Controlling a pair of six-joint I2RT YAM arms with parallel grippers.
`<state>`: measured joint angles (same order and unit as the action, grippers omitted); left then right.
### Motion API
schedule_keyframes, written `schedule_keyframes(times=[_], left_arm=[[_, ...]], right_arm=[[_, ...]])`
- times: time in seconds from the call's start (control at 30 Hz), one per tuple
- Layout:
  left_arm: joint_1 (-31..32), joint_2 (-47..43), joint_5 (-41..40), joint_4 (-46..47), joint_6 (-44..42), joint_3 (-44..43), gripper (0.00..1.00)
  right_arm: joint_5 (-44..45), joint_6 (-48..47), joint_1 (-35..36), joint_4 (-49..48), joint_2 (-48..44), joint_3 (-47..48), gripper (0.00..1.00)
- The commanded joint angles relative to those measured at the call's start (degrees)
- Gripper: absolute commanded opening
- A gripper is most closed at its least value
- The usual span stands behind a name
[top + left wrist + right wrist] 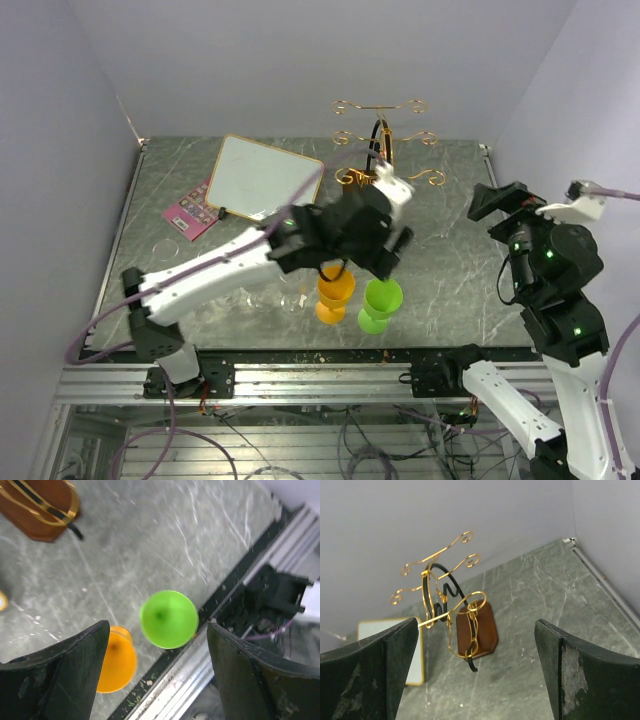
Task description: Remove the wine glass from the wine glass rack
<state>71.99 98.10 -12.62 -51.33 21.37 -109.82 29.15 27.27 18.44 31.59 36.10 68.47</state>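
The wine glass rack [470, 625] stands to the right of the middle of the table's far edge. A board [262, 178] lies to its left, and a card [190, 215] lies beside the board, toward the left edge. A wine glass [335, 292] sits near the middle of the near edge, with a second wine glass [381, 300] just right of it.

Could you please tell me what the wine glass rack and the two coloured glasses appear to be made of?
The wine glass rack: thin metal wire, shiny gold finish, glinting curls; its base looks like dark varnished wood; the green glass and orange glass: probably plastic, being brightly, solidly coloured, not clear.
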Motion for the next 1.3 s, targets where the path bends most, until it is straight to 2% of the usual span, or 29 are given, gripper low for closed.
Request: schedule_keyframes(times=[0.0,0.13,0.3,0.5,0.7,0.87,1.17,1.27], left_arm=[[-8.9,-9.4,1.9,9.0,-1.8,5.0,0.90],[-19.1,-17.6,0.9,11.9,-3.9,7.4,0.93],[-24.8,-26.9,-6.4,14.7,-6.3,8.2,0.98],[-25.1,-38.6,-16.1,18.7,-6.2,11.3,1.00],[-25.1,-47.7,-19.4,19.8,-4.9,14.5,0.99],[-25.2,-49.8,-20.7,17.9,-4.3,14.4,0.99],[-25.1,-50.1,-20.5,17.1,-3.8,14.5,0.98],[-25.2,-49.9,-20.2,17.2,-3.7,14.7,0.98]], right_arm=[[-7.5,-8.7,0.0,1.1,3.0,3.9,1.00],[-12.0,-11.4,-0.1,2.1,5.1,6.5,1.00],[-16.6,-11.1,-0.1,0.0,4.5,7.2,1.00],[-18.2,-9.9,-0.1,-2.0,2.5,8.9,1.00],[-12.2,-8.6,0.0,0.0,3.0,13.9,1.00],[-9.8,-8.0,-0.1,1.5,3.9,16.0,1.00],[-11.5,-10.0,-0.3,0.8,2.6,15.3,1.00],[-7.6,-7.7,-0.7,4.1,3.8,17.0,1.00]])
